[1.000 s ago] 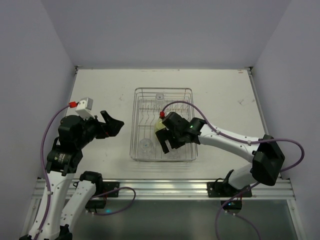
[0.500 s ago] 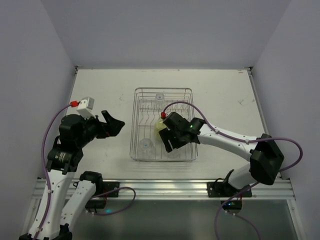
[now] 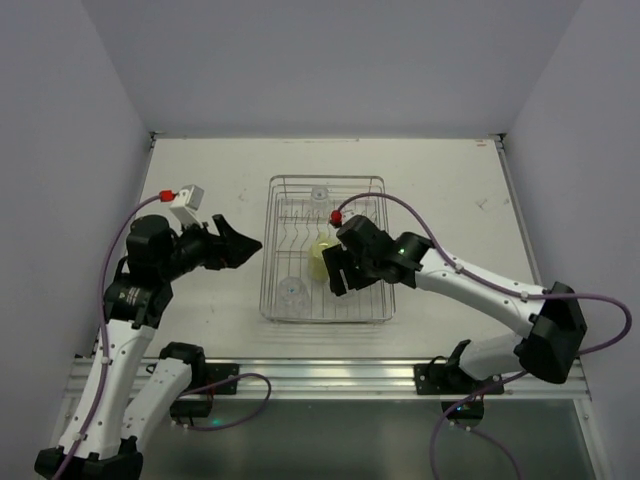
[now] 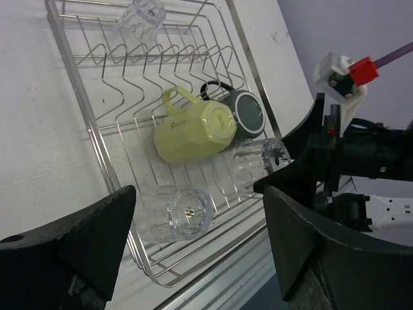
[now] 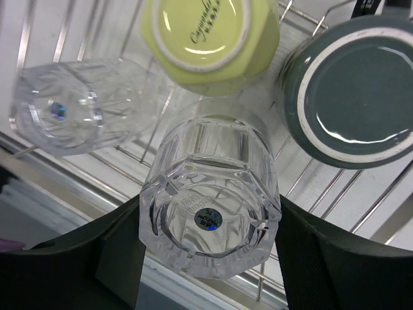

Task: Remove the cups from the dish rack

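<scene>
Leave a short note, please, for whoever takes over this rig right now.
Left gripper: jaws open, empty, just beside the dish rack.
Right gripper: jaws shut on a clear tumbler over the rack floor.
Also in the rack: yellow cup, dark mug, far tumbler, near tumbler.
Done: nothing unloaded yet.
Left: all five cups.

The left arm point(image 3: 112, 335) rises from its base at the near left corner, folds at the elbow and points its wrist to the right. The left claw point(image 3: 241, 236) has its two fingers spread wide with nothing between them. The right arm point(image 3: 480, 287) stretches long and low from its base at the near right toward the left, wrist tipped downward, and the right claw point(image 3: 334, 270) has its fingers pressed against both sides of a clear glass point(image 5: 210, 213).
</scene>
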`<move>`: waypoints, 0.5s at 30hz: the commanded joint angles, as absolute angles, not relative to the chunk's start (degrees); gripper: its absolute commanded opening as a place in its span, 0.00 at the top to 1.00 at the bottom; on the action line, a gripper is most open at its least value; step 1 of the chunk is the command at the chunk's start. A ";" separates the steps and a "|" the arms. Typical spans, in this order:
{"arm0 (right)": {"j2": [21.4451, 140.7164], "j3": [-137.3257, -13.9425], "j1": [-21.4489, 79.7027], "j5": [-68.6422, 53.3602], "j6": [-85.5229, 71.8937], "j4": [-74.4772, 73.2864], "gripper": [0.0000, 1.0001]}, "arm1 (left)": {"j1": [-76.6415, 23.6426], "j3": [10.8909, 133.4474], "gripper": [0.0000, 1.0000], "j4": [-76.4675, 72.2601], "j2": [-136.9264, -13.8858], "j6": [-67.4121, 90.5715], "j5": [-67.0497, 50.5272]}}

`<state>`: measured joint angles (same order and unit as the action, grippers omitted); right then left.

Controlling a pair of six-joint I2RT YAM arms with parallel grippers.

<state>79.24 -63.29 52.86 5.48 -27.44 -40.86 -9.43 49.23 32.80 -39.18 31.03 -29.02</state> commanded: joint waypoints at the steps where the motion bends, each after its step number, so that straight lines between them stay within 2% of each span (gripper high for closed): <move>1: 73.40 -68.37 52.73 7.03 -29.09 -41.22 1.00 | -9.58 50.45 0.16 28.83 -39.37 33.39 -34.63; 7: 68.65 -72.33 51.60 5.89 -29.88 -42.01 1.00 | -9.58 47.82 0.08 20.07 -40.34 39.01 -42.96; 15: 61.88 -71.20 47.73 0.27 -31.38 -34.39 1.00 | -9.58 44.30 0.08 6.78 -40.51 50.00 -51.85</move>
<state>65.47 -71.07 48.86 3.73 -30.06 -41.19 -9.45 44.82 15.20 -40.42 43.31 -44.69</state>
